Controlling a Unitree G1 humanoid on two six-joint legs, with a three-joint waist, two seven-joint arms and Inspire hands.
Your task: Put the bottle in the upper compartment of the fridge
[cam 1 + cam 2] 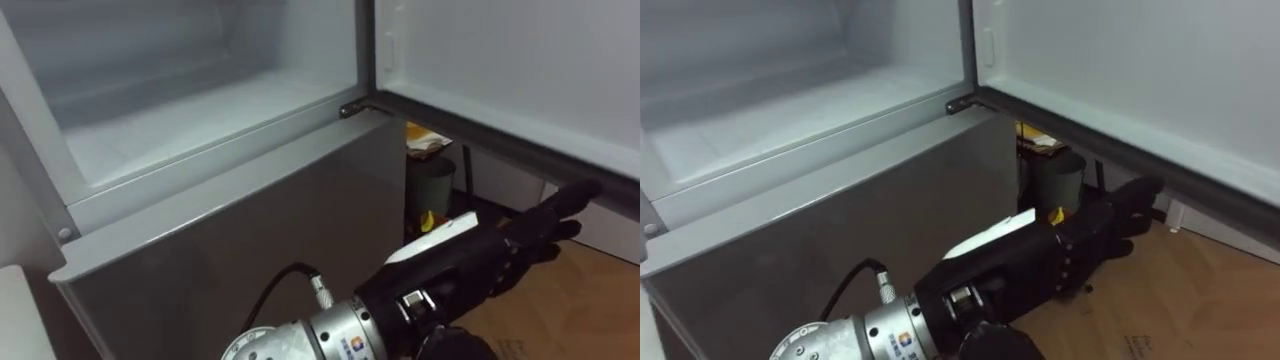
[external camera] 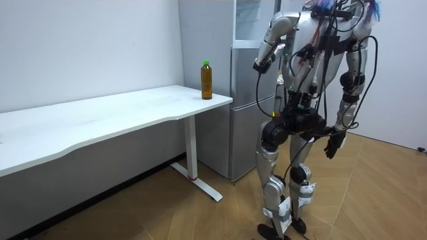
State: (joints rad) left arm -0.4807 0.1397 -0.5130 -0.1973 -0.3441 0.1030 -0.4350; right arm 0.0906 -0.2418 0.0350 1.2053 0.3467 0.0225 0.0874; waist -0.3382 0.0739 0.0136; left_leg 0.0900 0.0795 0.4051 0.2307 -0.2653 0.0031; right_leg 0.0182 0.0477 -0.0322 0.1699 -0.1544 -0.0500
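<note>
Closest in, the left hand [image 1: 470, 265] stretches out in front of the fridge [image 2: 243, 120], flat and fully open, with nothing in its grasp. Its fingers [image 1: 560, 208] point straight at the dark bottom edge of the upper door [image 1: 520, 70], which stands swung wide to the fridge's right. Whether the fingertips actually touch that edge, I cannot tell. Just behind the arm sits the grey lower door [image 1: 250, 240], closed. Above it the upper compartment [image 1: 200, 120] gapes open, white inside. Under the open door, just beside the fridge's right flank, a dark bin [image 1: 432, 190] stands on the wooden floor [image 1: 570, 300] with something yellow at its rim.

From across the room, the robot stands upright right in front of the fridge, left arm raised towards it. Its right hand [image 2: 331, 145] hangs relaxed at its side, away from the fridge, carrying nothing. And the bottle [image 2: 207, 80]? Green cap, brown contents, upright on the white table [image 2: 100, 120], at the corner nearest the fridge, clear of both hands.
</note>
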